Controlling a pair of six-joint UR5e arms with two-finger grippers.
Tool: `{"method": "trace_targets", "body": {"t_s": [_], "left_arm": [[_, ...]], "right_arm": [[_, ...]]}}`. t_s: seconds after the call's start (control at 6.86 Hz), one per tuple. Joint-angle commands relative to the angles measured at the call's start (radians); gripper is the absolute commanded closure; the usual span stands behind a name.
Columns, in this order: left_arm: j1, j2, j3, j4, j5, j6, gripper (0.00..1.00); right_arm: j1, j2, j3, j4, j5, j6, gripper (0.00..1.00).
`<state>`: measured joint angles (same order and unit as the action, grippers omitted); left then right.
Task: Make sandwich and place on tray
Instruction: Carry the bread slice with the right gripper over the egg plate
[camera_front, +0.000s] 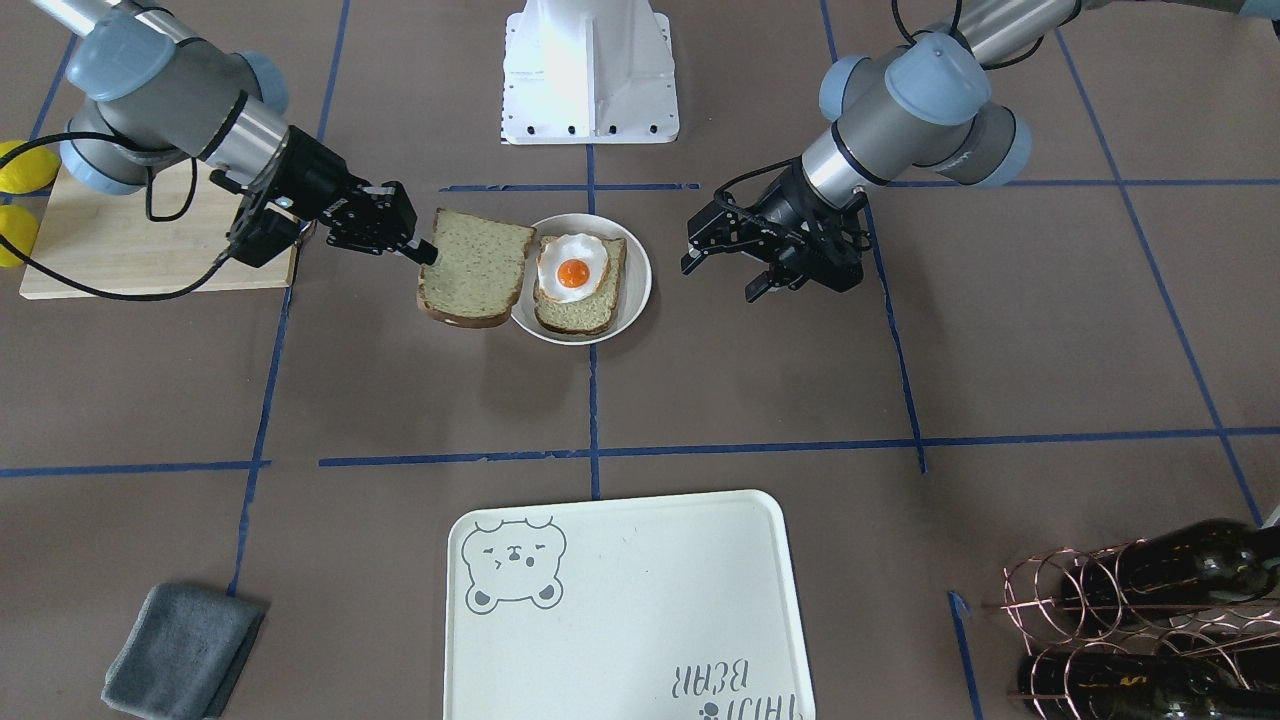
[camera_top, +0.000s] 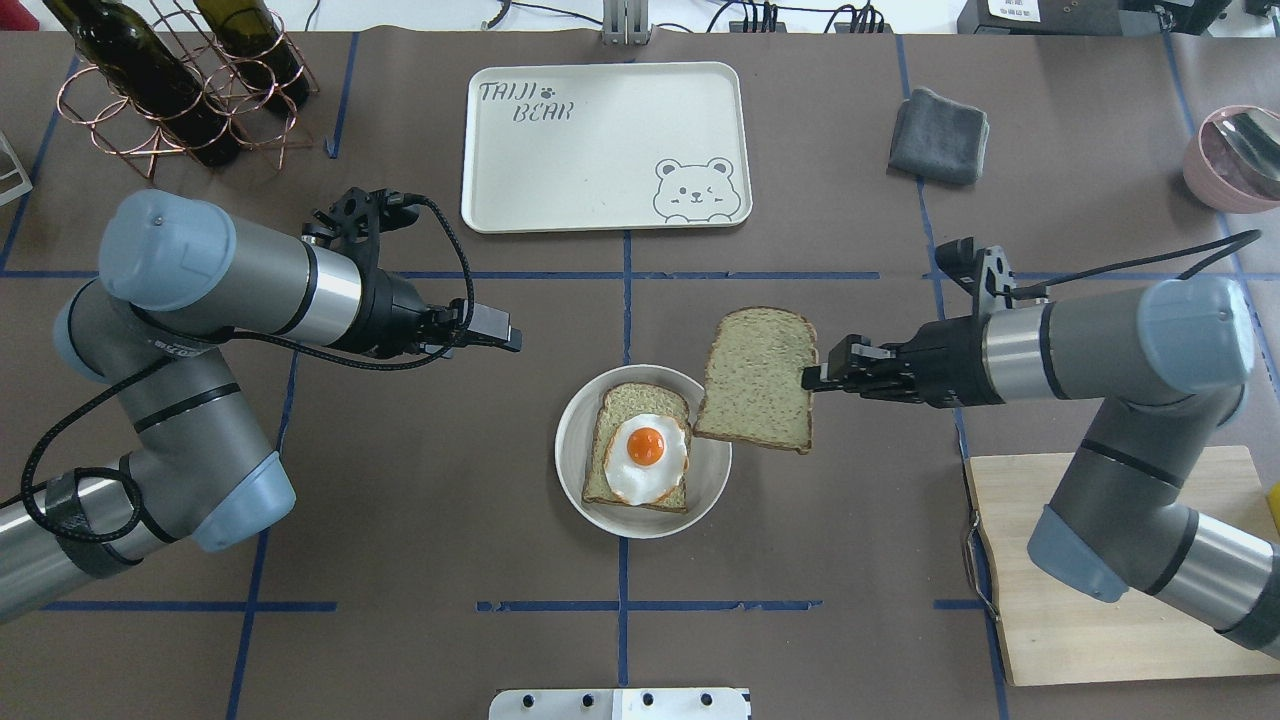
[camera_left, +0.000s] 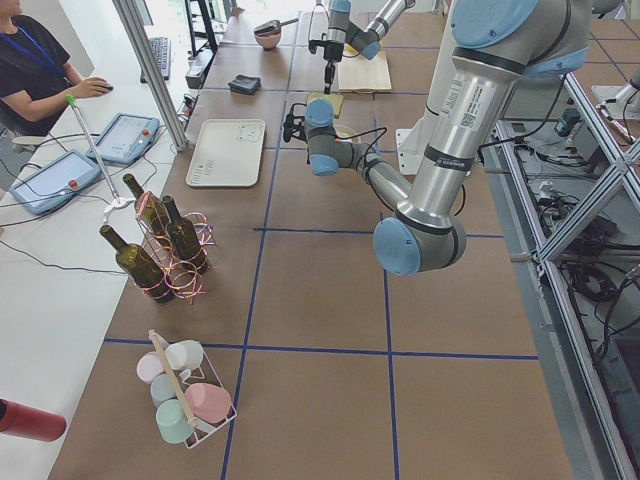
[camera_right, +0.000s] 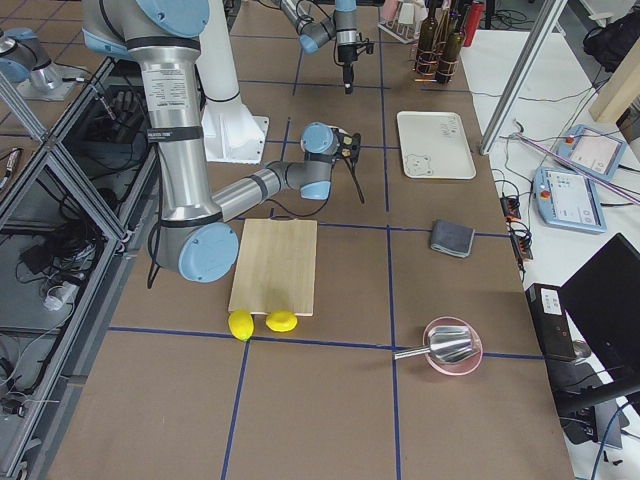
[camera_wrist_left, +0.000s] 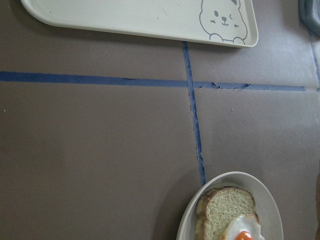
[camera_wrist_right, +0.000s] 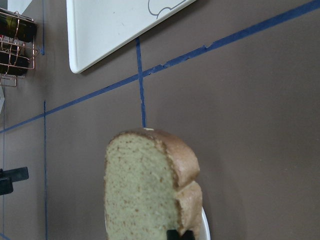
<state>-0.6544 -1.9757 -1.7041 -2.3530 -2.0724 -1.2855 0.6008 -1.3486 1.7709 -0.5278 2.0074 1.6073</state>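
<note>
**A:** Any writing on the desk (camera_top: 400, 500)?

**B:** Only on the tray (camera_top: 600, 150). Grey lettering (camera_top: 525, 103) in its far left corner reads "TAIJI BEAR" with a paw print, and a bear face (camera_top: 695, 188) is drawn in the near right corner. The tray sits at the far middle of the desk, with nothing on it.

**A:** And the sandwich?

**B:** It lies in parts. The lower bread slice (camera_top: 625, 405) is in a round white dish (camera_top: 575, 470) at the desk's centre, with the fried egg (camera_top: 648, 460) on top, yolk up. The upper bread slice (camera_top: 755, 380) is in the air just right of the dish, tilted, one corner over the rim.

**A:** Who has it?

**B:** The right end effector (camera_top: 812, 378), clamped on the slice's right crust. That arm comes in from the right, its wrist tilted and pointing down and to the left.

**A:** The other arm?

**B:** It is bent at the elbow with the wrist pointing mostly down, tipped to the right. The left end effector (camera_top: 505, 338) has its fingers apart, holds nothing, and hangs over bare desk to the left of the dish and a little farther back, apart from it.
</note>
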Motion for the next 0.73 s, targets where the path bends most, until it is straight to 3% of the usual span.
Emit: {"method": "trace_targets", "body": {"t_s": [0.0,0.15,0.58], "left_arm": [[0.001,0.0,0.006,0.0,0.0,0.002,0.0],[0.001,0.0,0.005,-0.002,-0.001,0.002,0.0],[0.001,0.0,0.004,-0.002,-0.001,0.002,0.0]], "right_arm": [[-0.124,0.136,-0.017,-0.175,-0.123,0.0,1.0],[-0.174,0.153,-0.021,-0.199,-0.181,-0.001,1.0],[-0.185,0.157,-0.073,-0.198,-0.199,-0.012,1.0]]}}
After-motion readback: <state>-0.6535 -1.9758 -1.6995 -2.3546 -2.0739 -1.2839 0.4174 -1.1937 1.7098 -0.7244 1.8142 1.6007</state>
